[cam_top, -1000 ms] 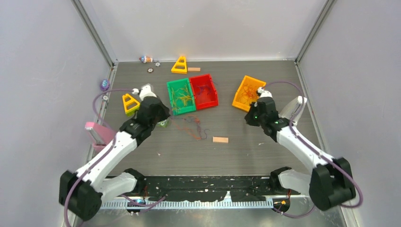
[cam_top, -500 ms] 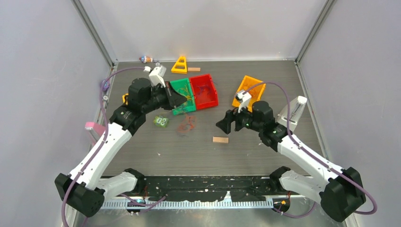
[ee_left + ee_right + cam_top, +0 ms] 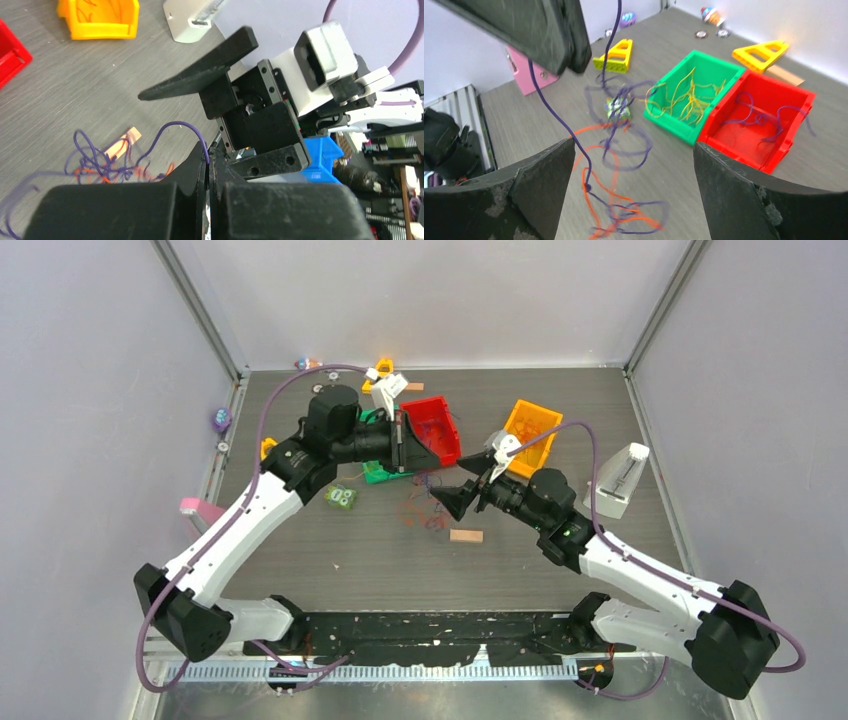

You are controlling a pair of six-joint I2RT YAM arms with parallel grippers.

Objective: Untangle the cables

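Left tool (image 3: 207, 159) closed, pinching one purple cable (image 3: 176, 123) right at its tips. It's raised off the tabletop (image 3: 330, 550), just in front of the red bin (image 3: 744, 150). The cable loops out of the tips and drops to the tangle of cables (image 3: 421, 508), which hangs in the air in front of the bins. The tangle is purple and orange loops wound together, so not separated yet.

Right tool (image 3: 634, 165) wide open, holding nothing, pointed at the left tool. In the right wrist view the hanging purple cable falls in the gap between its jaws, nearer one side. Can't tell if it touches.

Some sorting looks done: yellow cables in the green bin (image 3: 671, 127), purple ones in the red bin, reddish ones in the orange bin (image 3: 545, 412).

Step, as I read it: drawing one purple cable out of the tangle, with the right tool coming in to help.

Next move probably calls for the right tool to close lower on that cable, or hold the orange loops, while the left pulls up and away. Slow pull, or the whole tangle comes with it. A freed purple cable likely goes in the red bin.
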